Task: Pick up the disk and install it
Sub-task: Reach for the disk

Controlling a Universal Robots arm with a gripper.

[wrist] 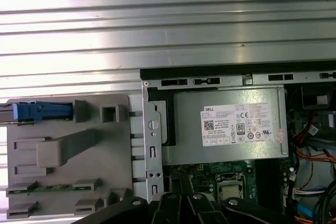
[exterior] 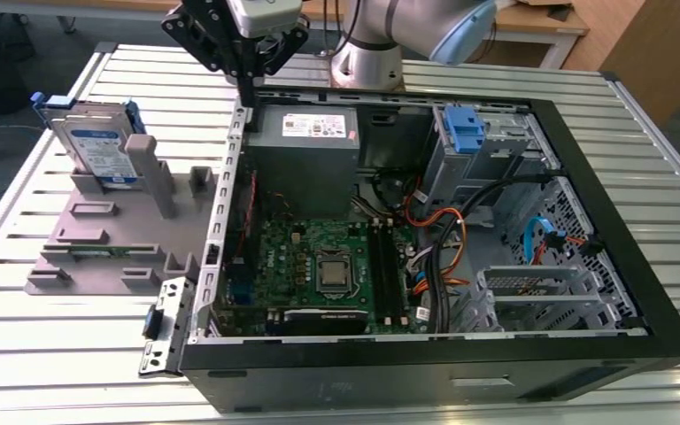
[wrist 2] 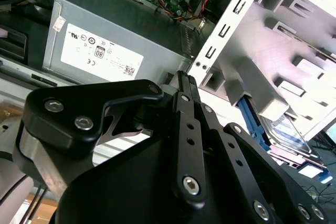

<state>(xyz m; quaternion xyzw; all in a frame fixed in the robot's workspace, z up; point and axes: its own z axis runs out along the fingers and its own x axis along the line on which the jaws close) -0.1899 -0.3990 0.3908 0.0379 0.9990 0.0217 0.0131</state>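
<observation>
The disk [exterior: 95, 146] stands upright on its edge in a slot at the far end of the grey fixture [exterior: 110, 232], on the exterior view's left. Its white-and-blue label faces the camera and blue rails run along its sides. The first wrist view shows the disk [wrist: 37, 111] edge-on, and the second wrist view shows the disk [wrist 2: 287, 134] behind the fixture's posts. My gripper [exterior: 245, 88] hangs above the back left corner of the open computer case, to the right of the disk and apart from it. Its black fingers [wrist 2: 184, 80] are shut together on nothing.
The open computer case [exterior: 623, 221] lies on a slatted metal table [exterior: 68, 354]. Inside are a grey power-supply box [exterior: 305, 142], a green motherboard [exterior: 316, 266], cables, and a drive bay with a tall blue clip [exterior: 464, 133]. Grey posts [exterior: 157, 177] rise from the fixture.
</observation>
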